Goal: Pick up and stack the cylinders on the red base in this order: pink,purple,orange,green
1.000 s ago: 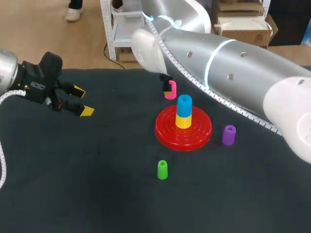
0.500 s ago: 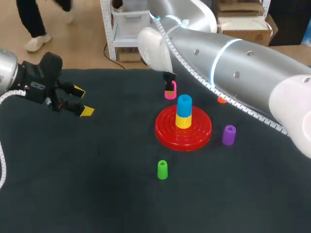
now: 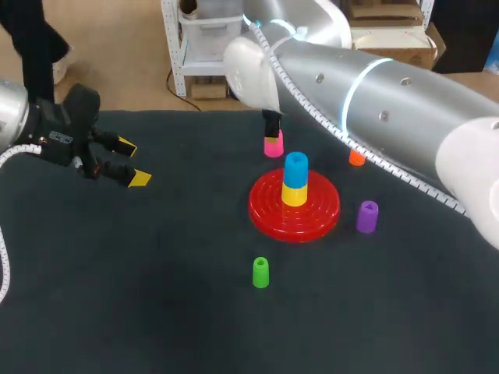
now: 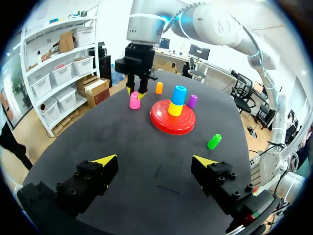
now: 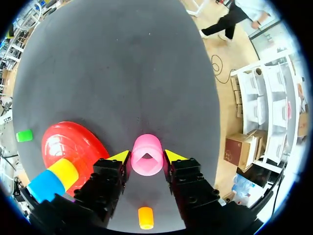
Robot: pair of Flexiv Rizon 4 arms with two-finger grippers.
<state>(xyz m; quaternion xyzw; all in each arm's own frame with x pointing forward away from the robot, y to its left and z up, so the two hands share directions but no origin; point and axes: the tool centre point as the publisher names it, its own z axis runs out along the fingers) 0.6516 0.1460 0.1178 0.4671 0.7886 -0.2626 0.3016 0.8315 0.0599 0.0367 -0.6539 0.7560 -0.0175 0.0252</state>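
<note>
The left tool (image 3: 132, 162) hangs wide open and empty over the left of the table (image 3: 156, 296). A green cylinder (image 3: 260, 273) stands near the front. Behind the red base (image 3: 265, 209), the right tool (image 5: 146, 157) grips the pink cylinder (image 5: 146, 144) on both sides, low at the table. A yellow piece (image 3: 294, 193) and a blue piece (image 3: 295, 168) sit stacked on the base. An orange cylinder (image 3: 356, 158) and a purple cylinder (image 3: 367, 216) wait to the right. The pink pick-up is in hand; next comes a straight lift, then a carry over the stack.
</note>
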